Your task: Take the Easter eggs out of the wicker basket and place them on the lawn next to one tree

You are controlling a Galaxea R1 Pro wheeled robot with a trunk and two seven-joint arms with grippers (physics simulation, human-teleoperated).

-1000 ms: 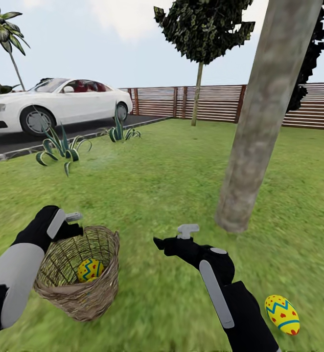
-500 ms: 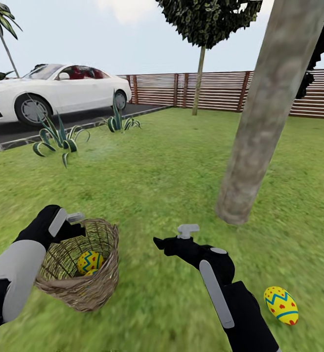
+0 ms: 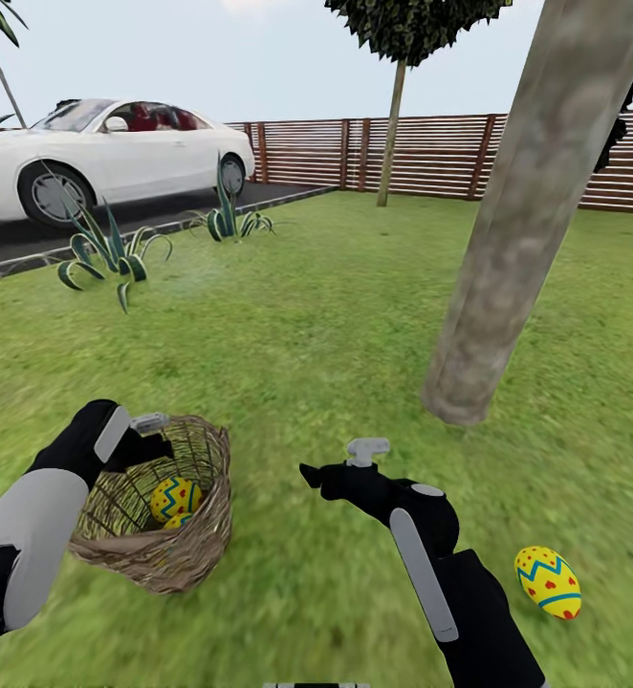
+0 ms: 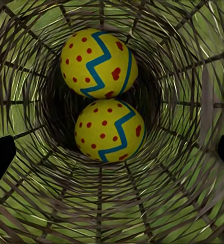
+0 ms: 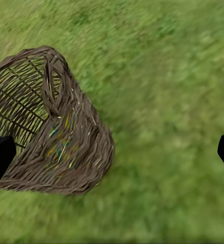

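The brown wicker basket (image 3: pixel 168 554) leans on the lawn (image 3: pixel 297 325) at the lower left. Two yellow Easter eggs (image 4: pixel 99 63) (image 4: pixel 109 131) with red dots and blue zigzags lie at its bottom, one touching the other. My left gripper (image 3: pixel 152 434) hangs at the basket's far rim, open, looking into it past black fingertips (image 4: pixel 0 163) set wide apart. A third egg (image 3: pixel 547 581) lies on the grass at the lower right, a short way from the thick grey-brown tree (image 3: pixel 508 248). My right gripper (image 3: pixel 339 462) hovers open over grass between basket and tree, holding nothing.
A white car (image 3: pixel 97 158) stands on the dark driveway at the far left, with spiky plants (image 3: pixel 106 253) along its kerb. A brown slat fence (image 3: pixel 431 153) closes the back, with a thin-trunked tree (image 3: pixel 390 134) in front of it.
The whole picture has slid upward, so the camera has moved. Both arms keep their places in the view. The basket rim now sits closer under my left gripper.
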